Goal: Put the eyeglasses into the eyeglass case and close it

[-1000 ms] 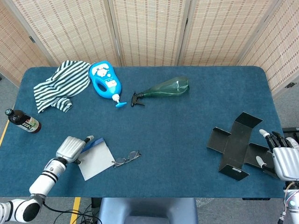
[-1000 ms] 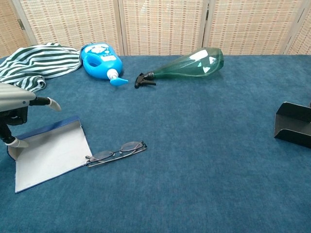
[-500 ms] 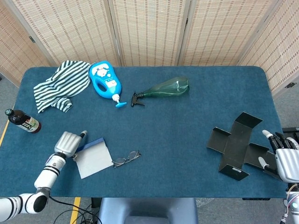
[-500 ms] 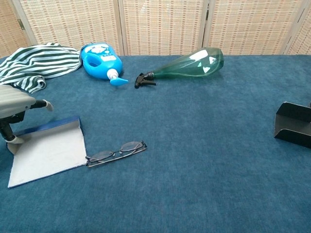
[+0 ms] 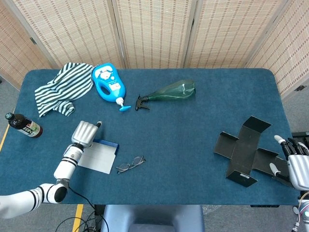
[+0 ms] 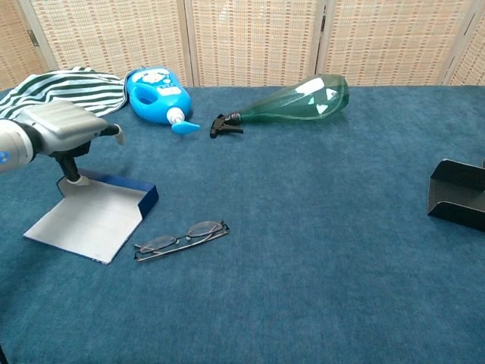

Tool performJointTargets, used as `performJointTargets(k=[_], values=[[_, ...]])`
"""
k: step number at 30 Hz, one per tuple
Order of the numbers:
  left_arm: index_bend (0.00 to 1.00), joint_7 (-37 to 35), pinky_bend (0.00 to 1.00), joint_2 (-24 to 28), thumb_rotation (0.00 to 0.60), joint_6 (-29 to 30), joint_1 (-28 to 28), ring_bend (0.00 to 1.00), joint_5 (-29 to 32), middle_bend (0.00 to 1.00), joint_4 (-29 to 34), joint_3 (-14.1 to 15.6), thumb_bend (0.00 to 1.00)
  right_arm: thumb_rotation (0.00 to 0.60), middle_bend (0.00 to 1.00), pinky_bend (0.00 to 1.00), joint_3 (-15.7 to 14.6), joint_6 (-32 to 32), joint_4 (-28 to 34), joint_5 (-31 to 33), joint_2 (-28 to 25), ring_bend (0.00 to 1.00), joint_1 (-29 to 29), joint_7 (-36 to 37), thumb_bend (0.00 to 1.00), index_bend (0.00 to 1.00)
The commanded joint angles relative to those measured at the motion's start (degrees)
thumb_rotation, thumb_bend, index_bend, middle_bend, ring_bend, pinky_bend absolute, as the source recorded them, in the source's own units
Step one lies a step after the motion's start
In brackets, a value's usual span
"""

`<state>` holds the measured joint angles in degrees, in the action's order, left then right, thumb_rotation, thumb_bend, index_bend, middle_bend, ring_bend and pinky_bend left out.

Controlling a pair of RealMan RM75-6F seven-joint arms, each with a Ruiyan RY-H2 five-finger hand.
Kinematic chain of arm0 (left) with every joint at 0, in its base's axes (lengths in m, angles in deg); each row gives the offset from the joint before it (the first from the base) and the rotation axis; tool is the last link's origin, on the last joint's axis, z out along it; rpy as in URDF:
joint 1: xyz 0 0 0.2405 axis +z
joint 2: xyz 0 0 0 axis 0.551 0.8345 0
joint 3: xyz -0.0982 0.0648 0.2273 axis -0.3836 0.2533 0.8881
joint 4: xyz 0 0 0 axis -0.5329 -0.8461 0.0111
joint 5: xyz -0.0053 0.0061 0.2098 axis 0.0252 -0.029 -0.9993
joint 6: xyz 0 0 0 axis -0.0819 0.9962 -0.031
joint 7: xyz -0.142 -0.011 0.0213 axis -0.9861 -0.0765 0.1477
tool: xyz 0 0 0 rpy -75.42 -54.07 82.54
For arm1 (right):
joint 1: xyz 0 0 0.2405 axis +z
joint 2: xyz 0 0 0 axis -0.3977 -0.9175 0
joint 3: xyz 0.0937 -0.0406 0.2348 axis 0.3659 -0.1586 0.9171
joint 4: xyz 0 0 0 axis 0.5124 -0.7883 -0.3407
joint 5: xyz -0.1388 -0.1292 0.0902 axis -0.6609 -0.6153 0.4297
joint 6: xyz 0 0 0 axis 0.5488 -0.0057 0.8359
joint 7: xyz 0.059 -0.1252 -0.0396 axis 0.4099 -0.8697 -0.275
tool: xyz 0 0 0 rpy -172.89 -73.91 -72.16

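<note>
The left hand has one finger on the far left corner of the open glasses case, the eyeglasses lie just right of it, and the right hand, fingers apart, holds nothing at the table's right edge.

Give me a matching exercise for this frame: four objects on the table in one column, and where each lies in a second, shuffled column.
Things:
1. eyeglasses
2. striped cloth
3. green spray bottle
4. black folded box

Places:
A. far left corner of the table
B. right side, near the right hand
C. near edge, beside the open eyeglass case
D. lying on its side, far middle

Pairs: 1-C, 2-A, 3-D, 4-B
</note>
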<state>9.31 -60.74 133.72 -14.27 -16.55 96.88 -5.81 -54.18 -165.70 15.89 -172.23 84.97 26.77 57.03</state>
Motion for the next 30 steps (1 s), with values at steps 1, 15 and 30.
performJointTargets(k=[1, 15, 30], values=[[0.24, 0.5, 1.0, -1.8, 0.6, -1.9, -1.8, 0.99, 1.5, 1.0, -2.1, -1.7, 0.24, 0.6, 0.21, 0.21, 0.0, -0.2, -0.1, 0.1, 0.0, 0.15, -0.2, 0.2, 0.28, 0.1], [0.24, 4.9, 1.0, -7.2, 0.6, -2.5, -7.3, 1.0, 12.3, 1.0, -8.1, -8.4, 0.24, 0.6, 0.21, 0.21, 0.1, -0.3, -0.8, 0.1, -0.1, 0.15, -0.5, 1.4, 0.28, 0.1], [0.19, 4.9, 1.0, 1.6, 0.6, 0.4, -3.9, 0.99, 4.3, 1.0, 10.6, -1.3, 0.24, 0.6, 0.21, 0.21, -0.1, 0.3, -1.7, 0.1, 0.2, 0.16, -0.5, 2.4, 0.28, 0.1]])
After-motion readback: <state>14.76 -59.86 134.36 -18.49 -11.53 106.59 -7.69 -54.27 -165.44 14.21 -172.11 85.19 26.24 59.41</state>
